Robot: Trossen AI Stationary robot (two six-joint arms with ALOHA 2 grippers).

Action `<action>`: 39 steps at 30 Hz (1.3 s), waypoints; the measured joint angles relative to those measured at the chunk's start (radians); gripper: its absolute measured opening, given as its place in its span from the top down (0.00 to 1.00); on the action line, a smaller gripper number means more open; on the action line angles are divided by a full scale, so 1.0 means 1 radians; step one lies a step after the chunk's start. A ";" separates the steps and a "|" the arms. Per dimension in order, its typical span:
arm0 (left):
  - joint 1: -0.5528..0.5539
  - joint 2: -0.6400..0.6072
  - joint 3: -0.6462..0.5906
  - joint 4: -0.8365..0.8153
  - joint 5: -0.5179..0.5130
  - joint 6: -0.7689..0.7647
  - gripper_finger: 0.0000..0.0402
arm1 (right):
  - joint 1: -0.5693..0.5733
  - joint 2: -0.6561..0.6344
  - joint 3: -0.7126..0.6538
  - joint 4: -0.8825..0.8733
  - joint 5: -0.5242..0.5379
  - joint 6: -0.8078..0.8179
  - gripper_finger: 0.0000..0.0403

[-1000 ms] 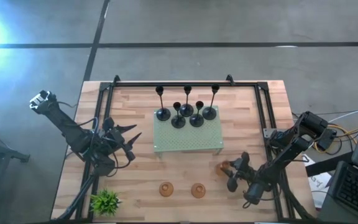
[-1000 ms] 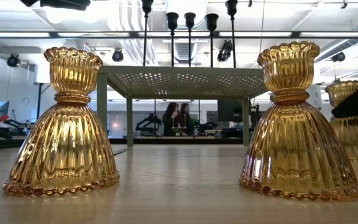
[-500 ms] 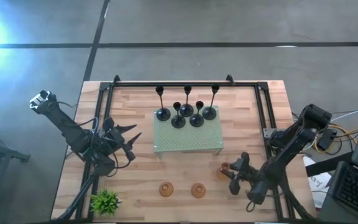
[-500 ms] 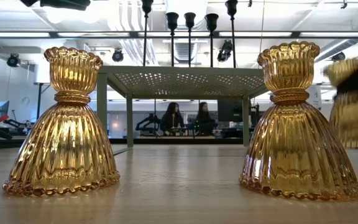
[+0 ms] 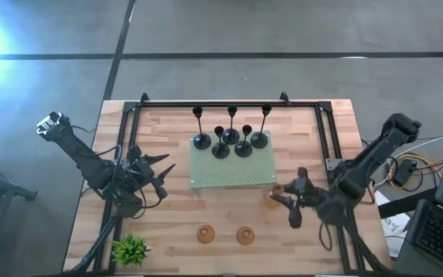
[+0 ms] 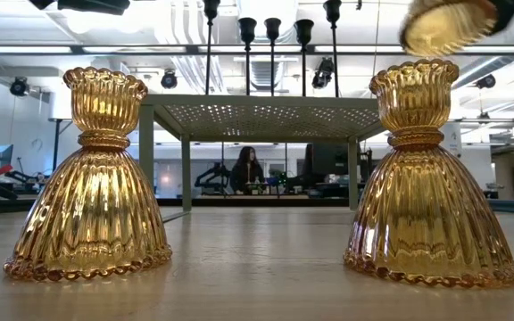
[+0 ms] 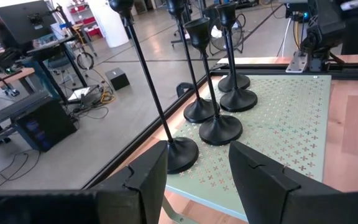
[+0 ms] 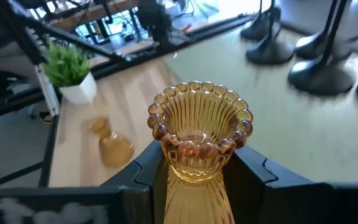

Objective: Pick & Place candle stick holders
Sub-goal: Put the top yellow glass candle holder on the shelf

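- Amber holder (image 8: 199,138) is clamped between the right gripper's (image 5: 285,201) fingers, lifted off the table by the green stand's (image 5: 206,178) corner.
- Step: carrying; next likely means setting it on the stand, clear of the black holders (image 5: 231,137).
- Two amber holders (image 6: 89,178) remain on the table.
- Left gripper (image 5: 157,175) waits open, empty, left of the stand.

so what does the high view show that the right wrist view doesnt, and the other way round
Only the high view shows the left gripper waiting open at the table's left side, the whole wooden table, all five black holders on the green perforated stand, and both amber holders left on the wood.

Only the right wrist view shows the lifted amber holder's scalloped rim clamped between the right gripper's fingers.

Both show the right gripper holding that amber holder, the plant, the stand and some black bases.
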 joint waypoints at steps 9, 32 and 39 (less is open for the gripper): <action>-0.001 0.000 0.000 0.000 0.000 0.000 0.56 | -0.246 -0.019 0.006 -0.001 -0.086 -0.287 0.72; 0.000 0.000 0.000 0.000 0.000 0.000 0.56 | -0.459 -0.003 -0.170 0.322 -0.189 -0.495 0.72; 0.000 0.000 0.000 0.000 0.000 0.000 0.56 | -0.478 -0.004 -0.175 0.322 -0.196 -0.496 0.72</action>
